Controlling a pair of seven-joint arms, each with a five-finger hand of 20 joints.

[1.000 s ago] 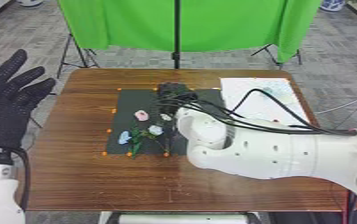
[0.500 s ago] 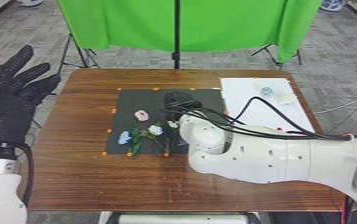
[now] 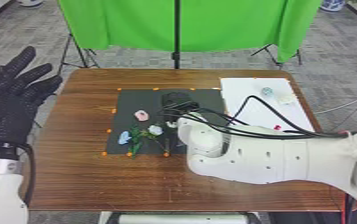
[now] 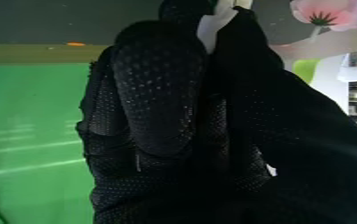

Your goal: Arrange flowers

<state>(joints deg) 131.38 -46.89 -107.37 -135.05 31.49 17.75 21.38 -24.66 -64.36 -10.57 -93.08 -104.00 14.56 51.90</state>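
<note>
In the head view, the right hand (image 3: 177, 100) is over the dark mat (image 3: 132, 101) on the table (image 3: 77, 175). The pink flower (image 3: 142, 115) lies near it, to its left. Closer to the robot, left of that hand, are the white flower (image 3: 155, 130) and, beyond it to the left, the blue flower (image 3: 125, 137), with green leaves (image 3: 137, 143) beside them. Right of the hand, the white sheet (image 3: 245, 92) bears a pale blue flower (image 3: 267, 91) and a cream flower (image 3: 286, 99), both well apart from the hand. The left hand (image 3: 4, 110) is off the table's left side, its fingers straight and spread.

In the right wrist view, the right hand (image 4: 161, 95) pinches a white piece (image 4: 212, 29) between fingers and thumb; I cannot tell which flower it belongs to. A pink bloom (image 4: 324, 12) shows beyond the thumb, apart from it.
</note>
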